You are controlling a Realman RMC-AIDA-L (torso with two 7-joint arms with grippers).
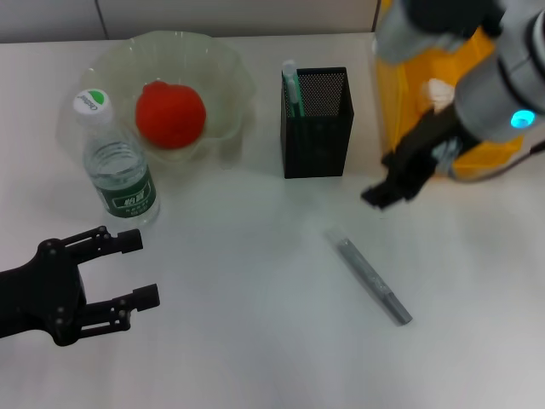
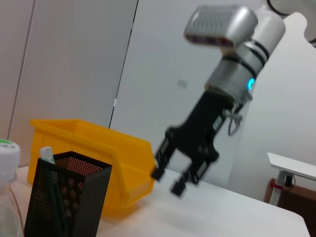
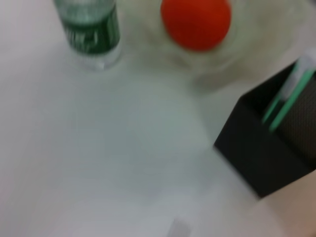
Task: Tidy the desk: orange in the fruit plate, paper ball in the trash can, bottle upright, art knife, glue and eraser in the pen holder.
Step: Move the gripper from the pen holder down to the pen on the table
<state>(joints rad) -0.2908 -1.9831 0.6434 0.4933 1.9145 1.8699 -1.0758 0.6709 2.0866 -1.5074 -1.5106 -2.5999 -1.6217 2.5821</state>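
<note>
Inside the fruit plate [image 1: 223, 77] sits the orange [image 1: 170, 114]; pen holder [image 1: 317, 128] holds a green stick (glue, probably); both jaws apart over the white bench [image 1: 255, 341]

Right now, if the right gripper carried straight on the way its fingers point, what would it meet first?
The right gripper points down and toward the robot's left, at bare table. It would probably meet the tabletop first, a little short of the grey art knife. Its height above the table is hard to judge. It appears empty.
</note>
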